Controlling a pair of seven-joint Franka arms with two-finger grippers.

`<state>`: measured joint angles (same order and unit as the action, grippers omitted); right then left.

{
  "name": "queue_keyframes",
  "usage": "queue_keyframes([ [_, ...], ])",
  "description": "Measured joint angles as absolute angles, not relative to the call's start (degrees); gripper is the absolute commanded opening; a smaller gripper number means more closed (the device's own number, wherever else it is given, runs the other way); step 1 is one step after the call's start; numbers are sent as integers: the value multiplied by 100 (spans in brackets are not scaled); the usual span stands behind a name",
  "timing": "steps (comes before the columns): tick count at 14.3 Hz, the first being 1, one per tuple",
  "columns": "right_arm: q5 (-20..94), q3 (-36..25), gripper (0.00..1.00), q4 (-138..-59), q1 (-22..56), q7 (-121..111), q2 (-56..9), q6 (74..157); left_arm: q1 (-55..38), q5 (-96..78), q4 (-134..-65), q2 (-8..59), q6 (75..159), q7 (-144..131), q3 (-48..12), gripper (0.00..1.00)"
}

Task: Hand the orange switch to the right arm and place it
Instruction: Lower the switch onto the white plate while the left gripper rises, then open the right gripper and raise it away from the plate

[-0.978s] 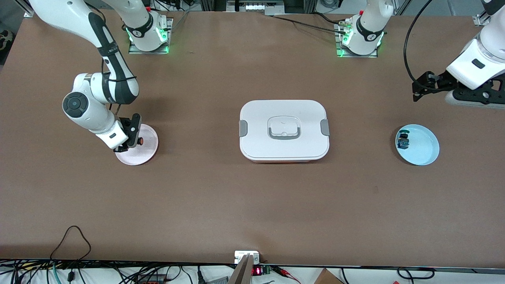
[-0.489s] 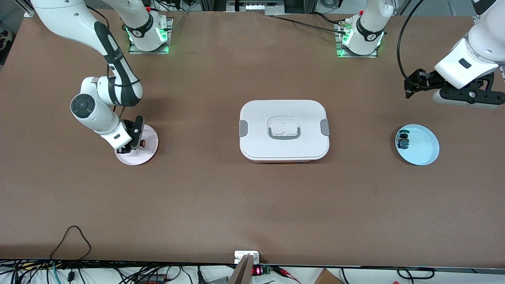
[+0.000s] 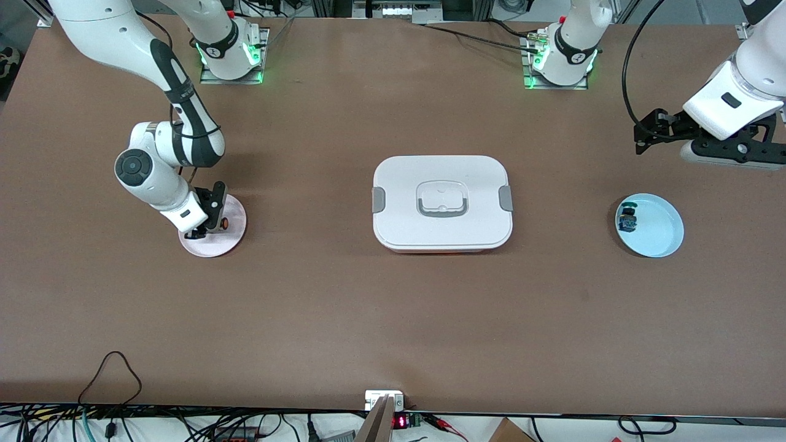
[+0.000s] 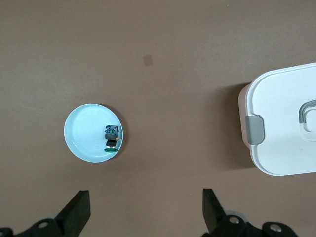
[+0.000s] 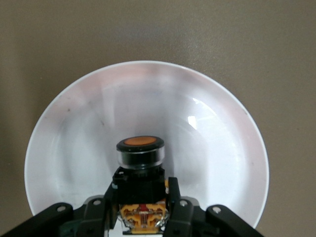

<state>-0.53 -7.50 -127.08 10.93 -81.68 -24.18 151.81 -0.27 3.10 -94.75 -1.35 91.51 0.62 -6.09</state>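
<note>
- Front view: a white lidded box [image 3: 442, 204] sits mid-table with grey latches at its two ends and a grey handle on the lid; it lies between the two plates and well apart from both
- toward the left arm's end of the table lies a pale blue plate [image 3: 660, 236]; a small black switch with blue-green parts [image 3: 627, 220] rests on it near the rim
- toward the right arm's end lies a pink plate [image 3: 216, 242]; the right arm leans down over it, and its wrist covers part of the plate's rim in this view
- nothing stands between the right gripper [image 3: 207, 229] and the pink plate
- the orange switch [image 5: 140, 170] stands on the pink plate, orange cap toward the plate's middle; in the right wrist view its black body sits between the right gripper's fingers [image 5: 174, 195], which flank it closely; whether they still pinch it cannot be told
- the left gripper [image 4: 143, 215] hangs in the air over bare table near the pale blue plate, farther from the front camera than it; its fingers are spread wide and hold nothing; the left arm waits
</note>
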Motion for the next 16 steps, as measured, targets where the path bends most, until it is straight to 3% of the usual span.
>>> queue_keyframes([
  [4,-51,-751,100,-12667,1036,-8164,-2300,15139,-25,310,-9442,-96,9147,64,-609,100],
  [8,-45,-750,100,-12308,1032,-8120,-1842,14297,-25,310,-9434,-94,9145,64,-610,100],
  [16,122,-748,100,-10347,1039,-7689,-1526,12097,-22,310,-9405,-92,8977,64,-610,100],
])
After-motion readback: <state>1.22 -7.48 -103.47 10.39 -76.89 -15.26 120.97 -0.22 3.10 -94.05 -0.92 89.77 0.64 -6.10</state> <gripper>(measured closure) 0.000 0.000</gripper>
